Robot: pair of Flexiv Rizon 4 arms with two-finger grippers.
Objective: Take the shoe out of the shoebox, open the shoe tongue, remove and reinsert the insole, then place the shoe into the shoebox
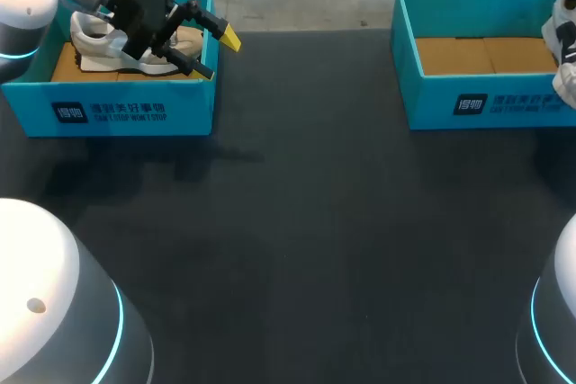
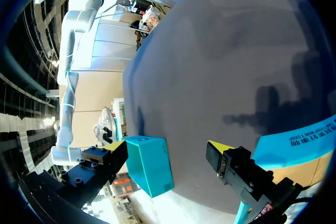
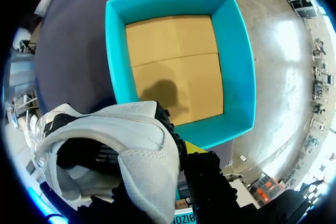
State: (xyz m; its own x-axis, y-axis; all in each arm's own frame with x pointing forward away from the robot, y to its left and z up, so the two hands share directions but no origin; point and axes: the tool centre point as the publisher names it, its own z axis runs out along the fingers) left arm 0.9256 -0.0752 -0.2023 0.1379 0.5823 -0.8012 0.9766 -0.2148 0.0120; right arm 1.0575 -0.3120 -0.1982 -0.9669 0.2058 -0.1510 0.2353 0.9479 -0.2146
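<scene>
A white shoe point(image 1: 103, 42) lies in the left teal shoebox point(image 1: 108, 110). My left gripper point(image 1: 219, 54) hangs open over that box's right end, just right of the shoe, with nothing between its yellow fingertips point(image 2: 219, 147). At the far right, a second white shoe with black trim point(image 1: 565, 47) hangs over the right end of the right teal shoebox point(image 1: 486, 101). In the right wrist view my right gripper point(image 3: 181, 156) is shut on that white shoe point(image 3: 105, 150) at its collar, above the box's bare cardboard floor point(image 3: 173, 61).
A dark table mat point(image 1: 315, 240) spreads between and in front of the two boxes. The right shoebox point(image 2: 152, 163) appears far across the mat in the left wrist view. My arms' white bases point(image 1: 54, 312) stand at both near corners.
</scene>
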